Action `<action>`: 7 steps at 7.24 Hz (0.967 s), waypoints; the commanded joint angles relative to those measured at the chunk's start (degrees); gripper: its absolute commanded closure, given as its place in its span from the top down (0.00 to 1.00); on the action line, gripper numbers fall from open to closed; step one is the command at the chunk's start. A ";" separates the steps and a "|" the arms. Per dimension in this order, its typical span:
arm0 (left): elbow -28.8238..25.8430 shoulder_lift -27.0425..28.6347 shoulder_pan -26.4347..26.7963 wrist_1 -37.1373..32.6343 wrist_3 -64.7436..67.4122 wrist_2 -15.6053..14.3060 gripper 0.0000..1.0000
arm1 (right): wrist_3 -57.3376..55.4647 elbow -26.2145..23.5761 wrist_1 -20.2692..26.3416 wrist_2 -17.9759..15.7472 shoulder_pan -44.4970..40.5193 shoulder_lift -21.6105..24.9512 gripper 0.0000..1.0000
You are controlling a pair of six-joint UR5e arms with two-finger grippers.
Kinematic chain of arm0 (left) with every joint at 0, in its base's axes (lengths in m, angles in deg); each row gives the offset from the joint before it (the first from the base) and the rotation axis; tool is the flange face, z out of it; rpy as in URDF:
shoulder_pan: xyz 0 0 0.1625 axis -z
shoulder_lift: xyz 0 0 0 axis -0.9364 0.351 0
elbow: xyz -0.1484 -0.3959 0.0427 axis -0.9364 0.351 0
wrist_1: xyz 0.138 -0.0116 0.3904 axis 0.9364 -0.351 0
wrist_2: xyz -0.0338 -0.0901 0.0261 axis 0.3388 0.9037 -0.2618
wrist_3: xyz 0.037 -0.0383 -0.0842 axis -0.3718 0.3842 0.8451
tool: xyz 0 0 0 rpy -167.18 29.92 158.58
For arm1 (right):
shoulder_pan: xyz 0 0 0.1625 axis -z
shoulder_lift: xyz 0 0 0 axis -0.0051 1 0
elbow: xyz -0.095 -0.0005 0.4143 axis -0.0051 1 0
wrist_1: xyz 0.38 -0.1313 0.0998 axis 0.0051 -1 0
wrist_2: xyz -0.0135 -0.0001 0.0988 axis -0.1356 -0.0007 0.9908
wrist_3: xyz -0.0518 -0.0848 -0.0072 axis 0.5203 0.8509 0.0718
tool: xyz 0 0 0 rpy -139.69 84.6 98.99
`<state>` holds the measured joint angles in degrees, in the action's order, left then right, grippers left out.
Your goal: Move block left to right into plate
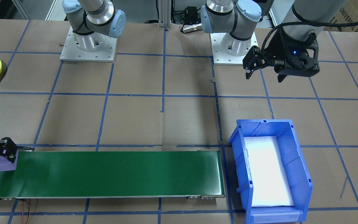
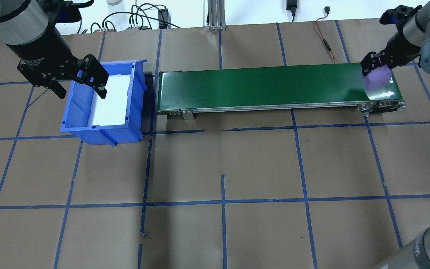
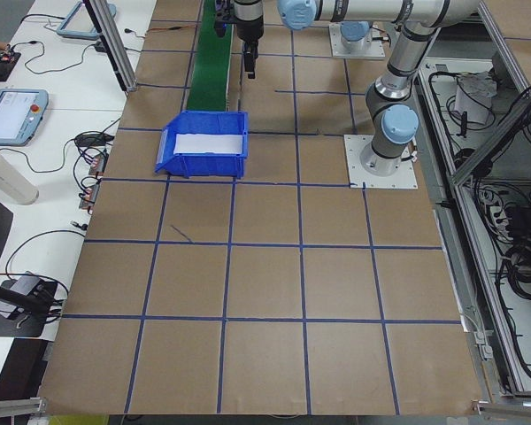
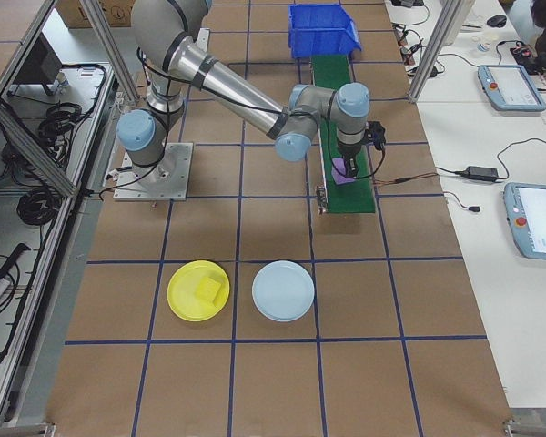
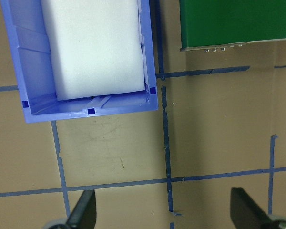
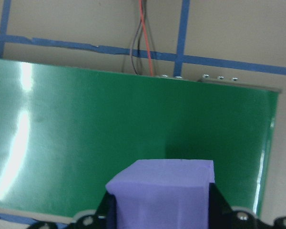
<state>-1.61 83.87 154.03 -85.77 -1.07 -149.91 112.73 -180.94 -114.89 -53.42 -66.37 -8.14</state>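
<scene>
One purple block (image 2: 375,79) is held up above the conveyor belt's (image 2: 267,87) right end, and we're seeing the right gripper (image 6: 159,212) clamped on it — the yellow plate (image 4: 198,290) is lying well apart, so a slack grip could be dropping it en route. Left gripper (image 5: 164,214) is hanging spread, empty.

- Two pincers: left (image 2: 82,80), right (image 2: 374,71)
- One purple block (image 2: 375,79)
- One small yellow block (image 4: 207,290)
- One yellow plate (image 4: 184,300)
- One pale blue plate (image 4: 283,290)
- One blue bin (image 2: 88,125)
- One green conveyor belt (image 2: 259,86)

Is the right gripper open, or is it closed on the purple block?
Closed on it. The right gripper has a finger at each side of the purple foam block, at the green conveyor belt's end.
</scene>
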 commanded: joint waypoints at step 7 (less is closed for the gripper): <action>-0.23 0.00 -0.20 0.09 0.00 -0.24 1.00 | 29.80 -7.52 -4.09 -3.99 26.74 -2.05 0.39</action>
<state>-1.76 83.88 153.79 -85.69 -1.08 -150.15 140.33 -188.08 -116.91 -57.46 -42.57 -8.36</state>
